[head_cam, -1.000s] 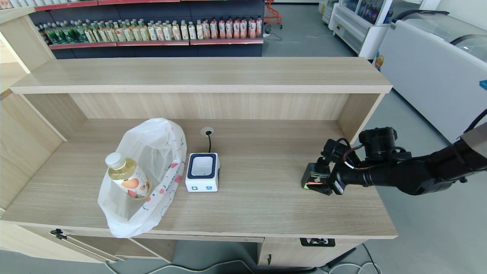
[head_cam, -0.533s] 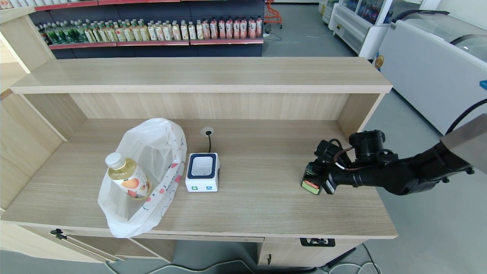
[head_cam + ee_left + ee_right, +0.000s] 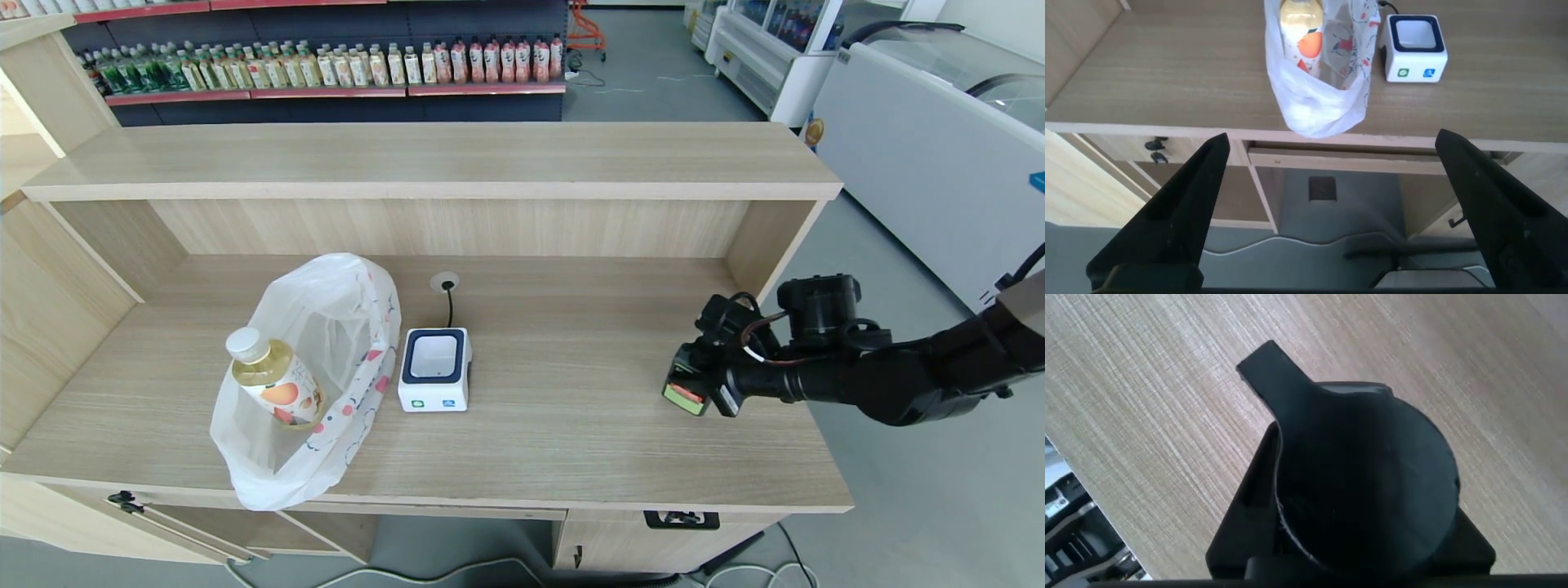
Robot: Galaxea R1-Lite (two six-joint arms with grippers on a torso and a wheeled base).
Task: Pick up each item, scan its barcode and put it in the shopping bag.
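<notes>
A white plastic shopping bag (image 3: 326, 343) stands open at the counter's left with a bottle (image 3: 273, 380) of yellow drink inside it. Just to its right sits the white scanner (image 3: 435, 367) with a dark-framed window. My right gripper (image 3: 694, 385) hovers low over the counter's right part, shut on a small dark item (image 3: 684, 398) whose green and red end faces the front. The item (image 3: 1364, 490) is black and rounded in the right wrist view. My left gripper (image 3: 1331, 143) hangs open in front of the counter's front edge, with the bag (image 3: 1319, 98) and scanner (image 3: 1417, 46) ahead of it.
The wooden counter (image 3: 571, 441) has a raised back wall and side panels. A cable port (image 3: 445, 282) lies behind the scanner. Drawers (image 3: 1331, 175) sit under the front edge. Bare counter stretches between scanner and right gripper. White freezers (image 3: 922, 155) stand to the right.
My right gripper has closed on the dark item. Bag, bottle and scanner have not moved.
</notes>
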